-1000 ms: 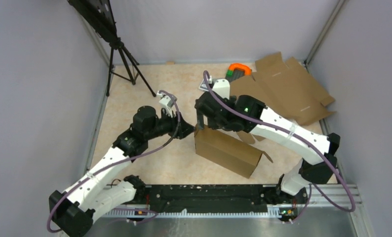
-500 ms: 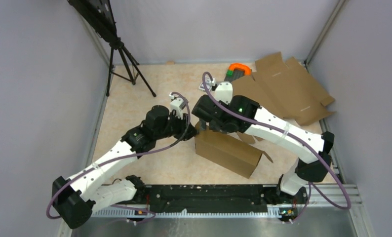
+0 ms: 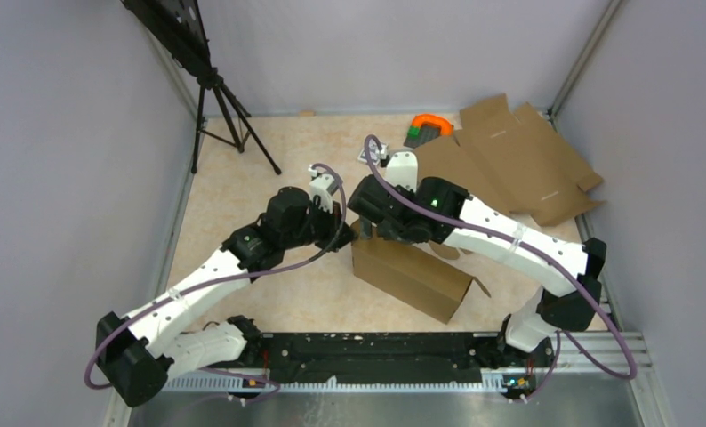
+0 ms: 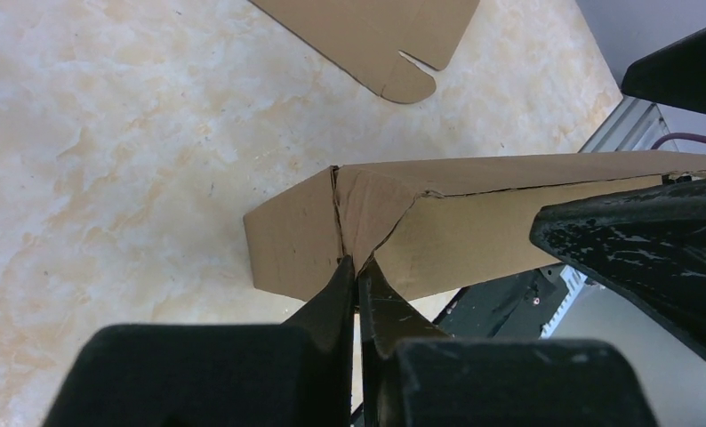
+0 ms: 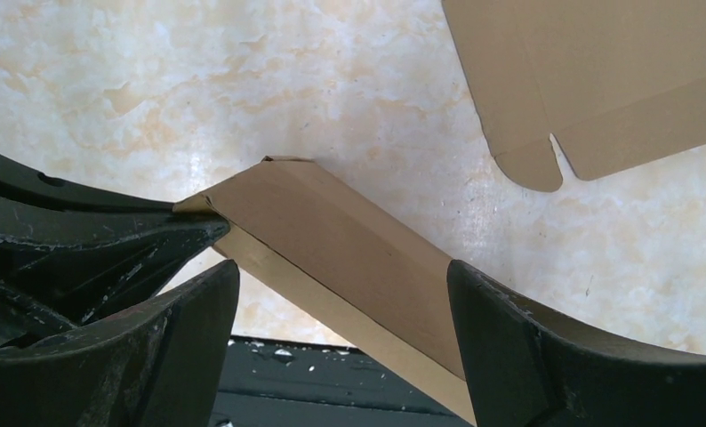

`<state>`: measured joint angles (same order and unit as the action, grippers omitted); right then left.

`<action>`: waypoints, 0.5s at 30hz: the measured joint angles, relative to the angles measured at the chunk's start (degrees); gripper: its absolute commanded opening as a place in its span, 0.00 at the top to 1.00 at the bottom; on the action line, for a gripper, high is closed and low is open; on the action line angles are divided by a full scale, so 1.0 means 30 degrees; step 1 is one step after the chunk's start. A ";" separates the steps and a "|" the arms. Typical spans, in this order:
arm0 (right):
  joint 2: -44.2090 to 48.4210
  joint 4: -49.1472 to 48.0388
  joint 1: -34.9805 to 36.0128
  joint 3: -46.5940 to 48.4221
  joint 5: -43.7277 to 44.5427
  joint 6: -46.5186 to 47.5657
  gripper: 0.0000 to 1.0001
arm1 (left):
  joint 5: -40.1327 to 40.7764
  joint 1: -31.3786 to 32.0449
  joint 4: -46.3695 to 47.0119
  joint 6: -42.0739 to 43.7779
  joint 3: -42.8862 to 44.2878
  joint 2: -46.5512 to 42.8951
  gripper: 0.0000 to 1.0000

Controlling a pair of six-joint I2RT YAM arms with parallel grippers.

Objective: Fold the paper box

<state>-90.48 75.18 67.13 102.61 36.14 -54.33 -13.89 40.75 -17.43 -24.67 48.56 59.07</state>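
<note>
The paper box [image 3: 412, 271], plain brown cardboard, stands partly folded on the table in front of both arms. My left gripper [image 3: 346, 235] is at its left end. In the left wrist view that gripper [image 4: 357, 267] is shut, its tips pinching the creased corner flap of the paper box [image 4: 474, 222]. My right gripper [image 3: 362, 226] hangs over the same corner. In the right wrist view it [image 5: 342, 294] is open wide, straddling the box's top edge [image 5: 332, 240] without touching it, one finger [image 5: 189, 311] on each side.
A second brown cardboard blank [image 3: 518, 165] lies flat at the back right, its flap also in the wrist views [image 4: 376, 36] [image 5: 598, 80]. An orange and green object [image 3: 428, 126] sits beside it. A tripod [image 3: 220, 107] stands back left. A black rail [image 3: 376, 356] runs along the near edge.
My left gripper stayed at the box's corner and shut on the flap. The right arm barely moved, its jaws still wide.
</note>
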 measured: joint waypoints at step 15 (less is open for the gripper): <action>0.0138 -0.1049 0.0000 -0.1100 -0.0430 0.1450 0.12 | 0.0066 0.0321 -0.0051 0.0007 0.0036 0.0182 1.00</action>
<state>-90.06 72.03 67.13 99.31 34.85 -49.98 -13.69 41.71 -17.58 -24.64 48.66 59.61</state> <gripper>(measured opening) 0.866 0.003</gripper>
